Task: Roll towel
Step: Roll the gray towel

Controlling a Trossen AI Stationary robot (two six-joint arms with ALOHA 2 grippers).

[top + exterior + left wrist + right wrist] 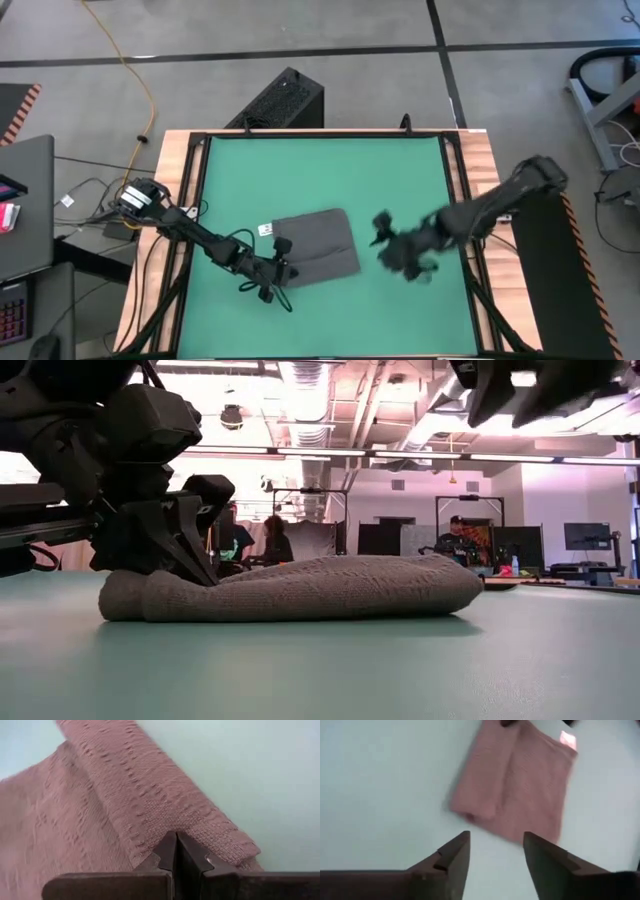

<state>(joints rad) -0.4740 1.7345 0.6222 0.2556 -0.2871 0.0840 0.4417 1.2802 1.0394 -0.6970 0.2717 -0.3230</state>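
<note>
- Towel (315, 245): dark grey cloth on green table (330, 170), partly rolled; rolled edge lies on the side nearest the left gripper, flat part w/ white label (266, 230) beyond it.
- Left gripper (282, 268): arm reaches in low across the table from its left edge, stretched out nearly flat, wrist down at the towel's rolled edge. Fingers (176, 851) shut tight together, tips pressed onto the roll; whether any cloth is pinched betw. them can't be told.
- Right gripper (383, 240): arm comes in from the right side, elbow bent, gripper held above the table just beside the towel's far edge, not touching. Fingers (456, 854) spread apart, nothing betw. them; towel sits ahead of the tips, clear of them.
- Low view only: towel (300, 590) shows as a long low bundle, thick fold at one end, left gripper (185, 555) bearing down on it; people and screens in room behind.
- Left wrist view only: close weave of the roll (145, 795) running diagonally away from the fingertips.
- Right wrist view only: whole towel (515, 790) w/ label (568, 740) at its far corner.
- Cut off/hard to see: right gripper in low view only as dark bits at upper edge; left gripper partly cropped in right wrist view.
</note>
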